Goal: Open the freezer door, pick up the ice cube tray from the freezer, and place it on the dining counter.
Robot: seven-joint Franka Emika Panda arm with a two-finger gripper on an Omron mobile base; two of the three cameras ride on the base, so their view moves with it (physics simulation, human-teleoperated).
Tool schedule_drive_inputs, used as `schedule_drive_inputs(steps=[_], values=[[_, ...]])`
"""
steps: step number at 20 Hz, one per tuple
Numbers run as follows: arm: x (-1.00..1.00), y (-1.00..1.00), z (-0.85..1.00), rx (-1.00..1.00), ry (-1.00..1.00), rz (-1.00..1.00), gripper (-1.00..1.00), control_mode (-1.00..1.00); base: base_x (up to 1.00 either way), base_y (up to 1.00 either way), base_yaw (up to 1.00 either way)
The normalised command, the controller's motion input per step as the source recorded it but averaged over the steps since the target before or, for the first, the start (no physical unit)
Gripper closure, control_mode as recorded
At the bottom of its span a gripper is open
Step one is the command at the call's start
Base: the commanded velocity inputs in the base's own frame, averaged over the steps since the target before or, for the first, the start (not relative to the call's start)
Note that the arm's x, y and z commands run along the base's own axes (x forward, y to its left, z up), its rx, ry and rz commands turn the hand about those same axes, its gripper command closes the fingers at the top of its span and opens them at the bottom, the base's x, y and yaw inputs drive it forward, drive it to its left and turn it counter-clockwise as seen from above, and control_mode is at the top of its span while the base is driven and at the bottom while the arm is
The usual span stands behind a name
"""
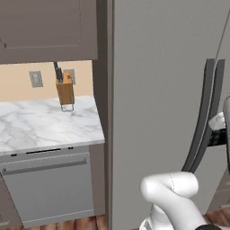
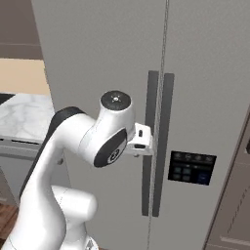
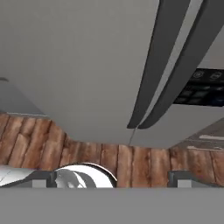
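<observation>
From the left base view we see two tall grey fridge doors shut side by side, their two dark curved handles [image 1: 204, 121] meeting at the seam near the right edge; our gripper [image 1: 218, 130] sits at the right edge of the picture, level with the middle of those handles and just beside them, and whether it touches we cannot tell. To the left, a marble worktop [image 1: 45, 126] carries a knife block [image 1: 65, 91] near its back right corner. In the right base view the freezer door [image 2: 205, 97] is the right-hand one, with a small black button panel [image 2: 191, 167] just right of its handle [image 2: 162, 141]; it is closed, and the arm's hand reaches the handles at mid height, left of the panel. In the hand view the two finger tips [image 3: 183, 178] stand wide apart and hold nothing, and the handles' lower ends lie ahead, between them and toward the right one, above a wooden floor [image 3: 131, 162].
</observation>
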Motion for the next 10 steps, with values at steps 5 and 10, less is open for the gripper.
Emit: schedule_drive_inputs(steps=[5,10], values=[[0.0,-0.56,-0.05,0.0,-0.38,0.03,-1.0,-1.0,0.0,0.0,0.0],[0.0,-0.43,-0.01,0.0,-0.4,0.03,-1.0,-1.0,0.0,0.0,0.0]])
